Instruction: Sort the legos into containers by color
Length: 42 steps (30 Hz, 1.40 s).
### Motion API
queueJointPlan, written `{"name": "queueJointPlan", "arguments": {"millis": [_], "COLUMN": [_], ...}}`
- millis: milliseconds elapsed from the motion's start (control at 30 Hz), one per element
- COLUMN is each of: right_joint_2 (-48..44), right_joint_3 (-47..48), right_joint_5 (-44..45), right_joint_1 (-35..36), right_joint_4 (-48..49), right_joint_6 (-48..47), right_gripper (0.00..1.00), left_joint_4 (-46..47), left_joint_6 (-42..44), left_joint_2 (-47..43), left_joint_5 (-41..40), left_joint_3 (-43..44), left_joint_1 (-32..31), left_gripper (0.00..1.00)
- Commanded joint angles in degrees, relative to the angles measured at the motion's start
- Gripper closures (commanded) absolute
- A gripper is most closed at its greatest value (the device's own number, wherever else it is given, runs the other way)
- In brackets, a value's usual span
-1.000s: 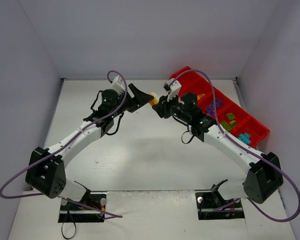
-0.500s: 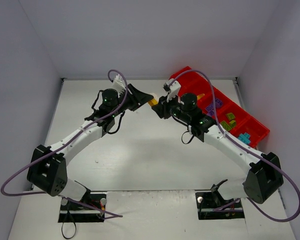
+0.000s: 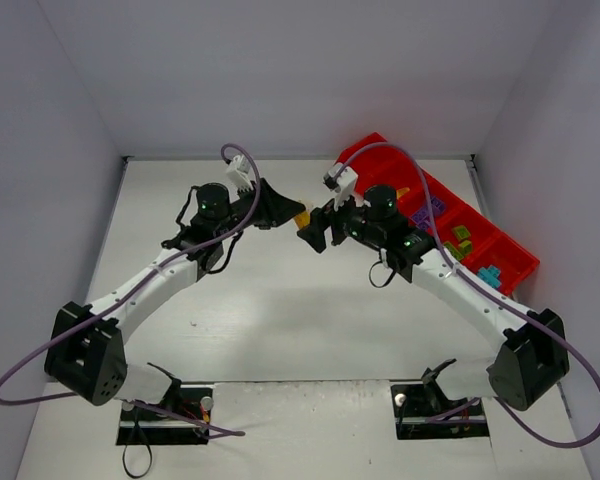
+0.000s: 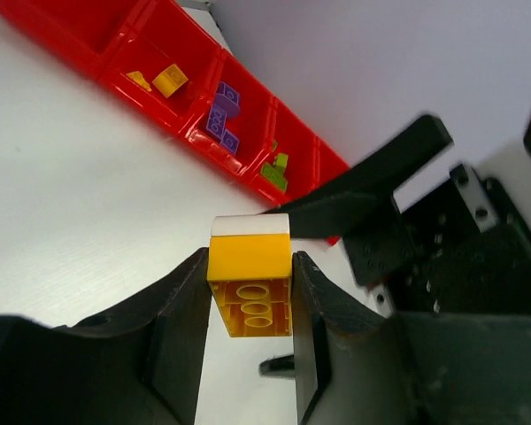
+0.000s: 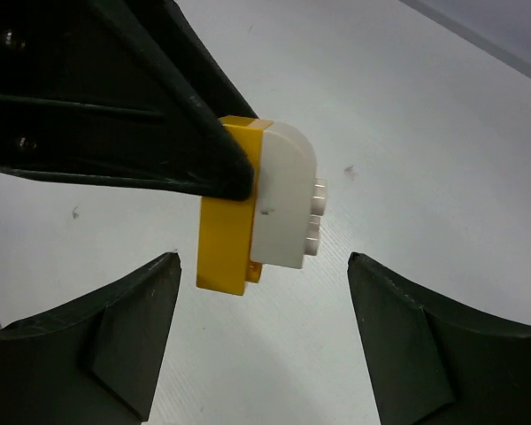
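Mid-air above the worktop (image 3: 280, 300), near the red tray (image 4: 106, 66): left pincer (image 4: 248, 270) clamped on orange-yellow brick (image 4: 248, 305), white cap (image 4: 250, 225) attached. The right pincer (image 5: 258, 274) gaped wide, empty, flanking it. Best approach, likely: close squarely on cap alone, pull straight.

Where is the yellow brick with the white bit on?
The yellow brick is pinched in the left gripper, just left of the red tray in the top view, with the open right gripper facing it.
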Motion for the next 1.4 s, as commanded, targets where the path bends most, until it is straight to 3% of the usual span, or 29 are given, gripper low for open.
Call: {"name": "queueJointPlan", "arguments": {"millis": [0,233,467,900,1367], "right_joint_2": [-2.7,-2.9,-3.1,-1.6,1.5], "right_joint_3": [4.2,6.6,8.8,11.1,12.3], "right_joint_5": [-11.3,-23.0,-28.8,-37.0,-36.7], "right_joint_1": [-3.0,-6.0,-6.0,-3.9,-1.0], "right_joint_4": [-2.0,-8.5,-12.2,-15.8,-16.7], "right_joint_6": [-2.7,-5.7,-8.7,-10.3,-12.0], "right_gripper": [0.27,0.33,0.33,0.34,0.39], "left_joint_4": [2.2,-5.5,-14.6,-16.5,-18.2], "left_joint_6": [15.4,38.1,49.5,54.3,55.2], "left_joint_2": [-5.3,-9.4,-10.7,-12.4,-13.8], "left_joint_5": [8.4,16.1,24.6,29.8,34.8], "left_joint_3": [0.4,-0.7,0.7,1.4,1.2], "left_joint_1": [0.6,1.1,1.4,1.3,1.1], "left_gripper": [0.81,0.8,0.82,0.83,0.83]}}
